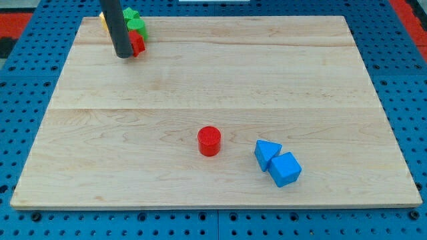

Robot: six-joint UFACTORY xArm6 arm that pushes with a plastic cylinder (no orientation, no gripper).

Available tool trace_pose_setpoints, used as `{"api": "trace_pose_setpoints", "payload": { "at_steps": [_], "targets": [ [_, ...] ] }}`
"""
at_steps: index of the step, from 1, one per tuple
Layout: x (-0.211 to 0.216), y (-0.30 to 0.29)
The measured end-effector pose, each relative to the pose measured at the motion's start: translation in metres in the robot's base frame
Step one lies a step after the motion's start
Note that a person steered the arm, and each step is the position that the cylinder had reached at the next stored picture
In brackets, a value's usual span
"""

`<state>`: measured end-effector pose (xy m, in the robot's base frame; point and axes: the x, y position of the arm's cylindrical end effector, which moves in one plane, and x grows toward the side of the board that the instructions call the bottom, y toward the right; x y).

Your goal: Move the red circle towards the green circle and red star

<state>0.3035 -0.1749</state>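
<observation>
The red circle [209, 141] sits low on the wooden counter [213, 80], well apart from the green circle [137, 26] and red star [137, 43] at the view's top left, where the rod tool's tip [124, 55], holding nothing, rests beside the star; the push looks not yet begun.

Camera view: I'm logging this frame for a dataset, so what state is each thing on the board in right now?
Red circle: alone near the board's middle bottom, untouched.
Blue triangle: touching the blue cube.
Blue cube: at the view's bottom right.
Green block: top-left cluster, partly hidden by the rod.
Red block: against my tip.
Yellow block: mostly hidden.
My tip: at the cluster, far from the red circle.
</observation>
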Motion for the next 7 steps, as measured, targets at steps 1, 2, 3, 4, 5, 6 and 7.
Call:
{"api": "trace_pose_setpoints", "payload": {
  "at_steps": [1,2,3,4,5,6,7],
  "targets": [
    [0.0,0.0],
    [0.024,0.001],
    [0.099,0.024],
    [0.174,0.058],
    [0.234,0.111],
    [0.266,0.174],
    [0.257,0.188]
  ]
}}
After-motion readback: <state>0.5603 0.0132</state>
